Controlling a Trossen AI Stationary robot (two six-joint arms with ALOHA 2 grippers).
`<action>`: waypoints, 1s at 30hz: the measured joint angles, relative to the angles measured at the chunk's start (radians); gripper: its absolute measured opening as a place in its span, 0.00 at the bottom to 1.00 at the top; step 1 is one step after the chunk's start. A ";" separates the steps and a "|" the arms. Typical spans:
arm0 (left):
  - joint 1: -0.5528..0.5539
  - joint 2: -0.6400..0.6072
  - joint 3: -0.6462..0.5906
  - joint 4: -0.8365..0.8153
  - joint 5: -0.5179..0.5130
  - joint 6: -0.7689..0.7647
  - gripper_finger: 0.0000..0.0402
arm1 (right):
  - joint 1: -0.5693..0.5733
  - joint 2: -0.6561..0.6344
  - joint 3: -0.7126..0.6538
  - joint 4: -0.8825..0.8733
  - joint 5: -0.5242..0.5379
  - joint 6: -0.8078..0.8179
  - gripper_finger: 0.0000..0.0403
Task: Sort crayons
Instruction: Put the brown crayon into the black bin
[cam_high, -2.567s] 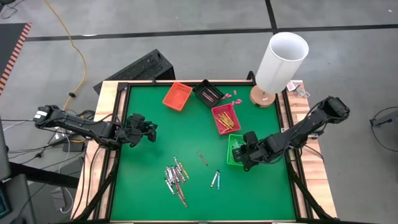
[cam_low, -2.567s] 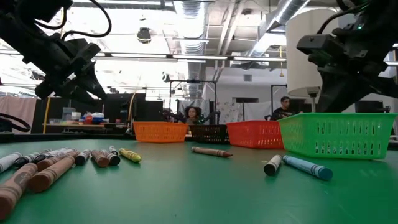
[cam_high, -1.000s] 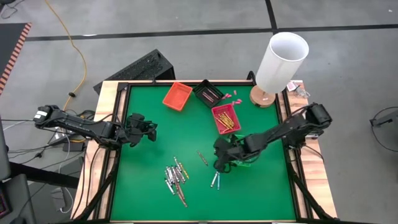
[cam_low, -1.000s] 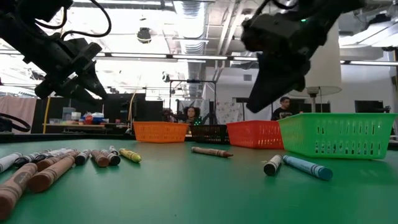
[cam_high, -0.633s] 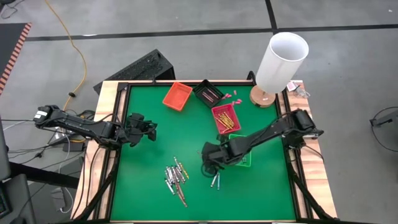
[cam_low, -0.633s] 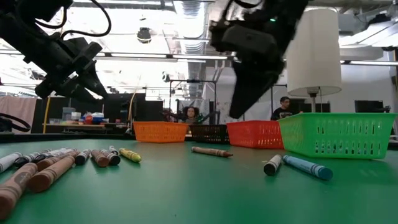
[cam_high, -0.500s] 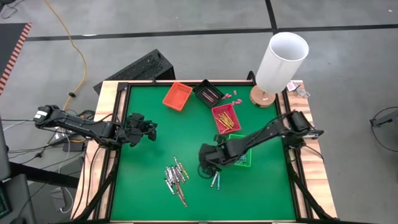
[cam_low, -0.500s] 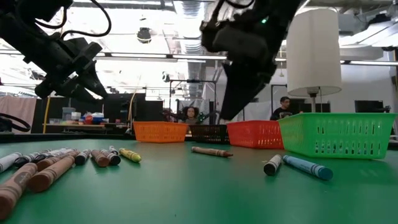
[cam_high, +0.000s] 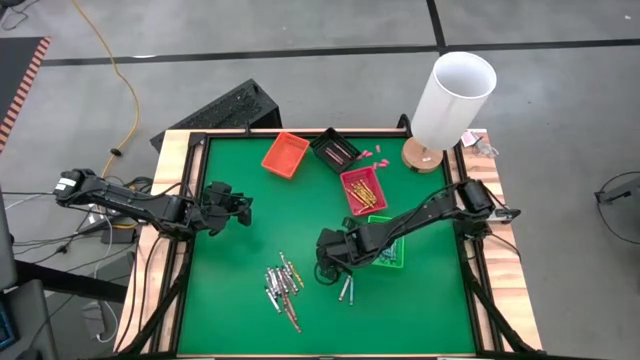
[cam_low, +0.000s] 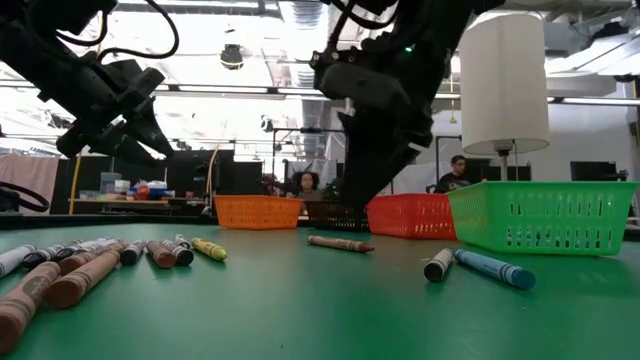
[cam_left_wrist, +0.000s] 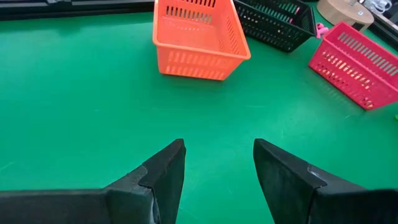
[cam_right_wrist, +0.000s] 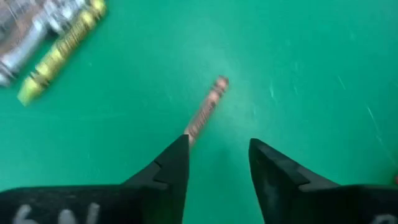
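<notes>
A brown-red crayon (cam_right_wrist: 205, 112) lies flat on the green table, alone, left of the green tray (cam_high: 392, 258). My right gripper (cam_right_wrist: 214, 143) hovers open just above it, the left finger over its near end and clear of it; in the low view, my right gripper (cam_low: 358, 195) hangs above that brown-red crayon (cam_low: 340, 243). A pile of grey, yellow and brown-red crayons (cam_high: 281, 288) lies near the front. A white and a light blue crayon (cam_high: 346, 290) lie to its right. My left gripper (cam_left_wrist: 217, 146) waits open above the table's left side.
An orange tray (cam_high: 285, 154), a black tray (cam_high: 335, 150) and a red tray (cam_high: 362, 190) holding yellow crayons stand along the far side. A white lamp (cam_high: 450, 100) stands at the far right corner. Bare green mat lies between the two arms.
My right gripper has swung from beside the green tray toward the table's left, tipping steeper down, and now stands over the lone brown-red crayon. The crayons have kept their places.
</notes>
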 joint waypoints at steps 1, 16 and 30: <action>0.000 0.000 0.000 0.000 0.000 0.000 0.45 | 0.000 0.000 -0.008 0.025 0.000 0.011 0.44; 0.000 0.000 0.000 -0.003 0.000 -0.004 0.45 | -0.001 0.083 -0.019 0.087 0.009 0.028 0.45; 0.000 0.000 0.000 -0.004 0.000 -0.005 0.45 | -0.006 0.099 -0.017 0.056 -0.015 0.039 0.32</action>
